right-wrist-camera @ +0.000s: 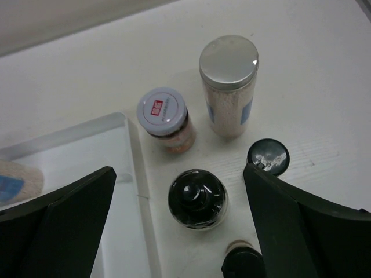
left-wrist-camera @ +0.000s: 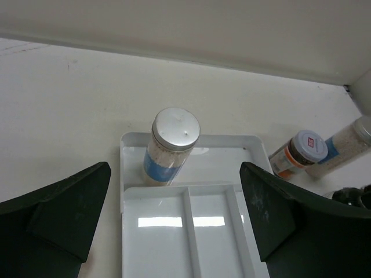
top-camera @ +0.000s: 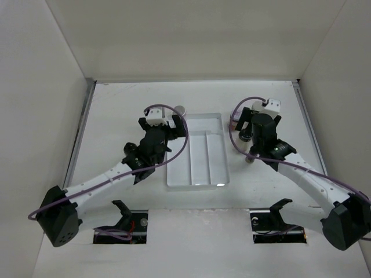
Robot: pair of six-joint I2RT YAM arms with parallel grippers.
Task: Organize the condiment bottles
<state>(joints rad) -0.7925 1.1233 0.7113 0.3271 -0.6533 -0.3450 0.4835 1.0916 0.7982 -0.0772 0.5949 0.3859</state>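
The left claw [left-wrist-camera: 174, 231] is spread wide and grasps nothing; its two dark fingers [left-wrist-camera: 55, 214] frame the far end of the white divided tray [left-wrist-camera: 130, 231] without touching it. A silver-capped, blue-labelled jar [left-wrist-camera: 169, 147] stands upright in the tray's far cross compartment, between the fingers and apart from both.

The right claw [right-wrist-camera: 179, 226] is likewise released, fingers [right-wrist-camera: 58, 220] wide, hovering over a cluster of bottles on the counter [right-wrist-camera: 313, 69] just beside the tray's right wall. There a tall silver-capped jar [right-wrist-camera: 228, 87] stands next to a shorter jar with a white, red-marked lid [right-wrist-camera: 163, 119]. Nearer the camera sit a black-knobbed bottle [right-wrist-camera: 197, 198] and a small dark-capped bottle [right-wrist-camera: 268, 156]; another dark cap [right-wrist-camera: 240, 263] shows at the bottom edge. None touches the fingers.
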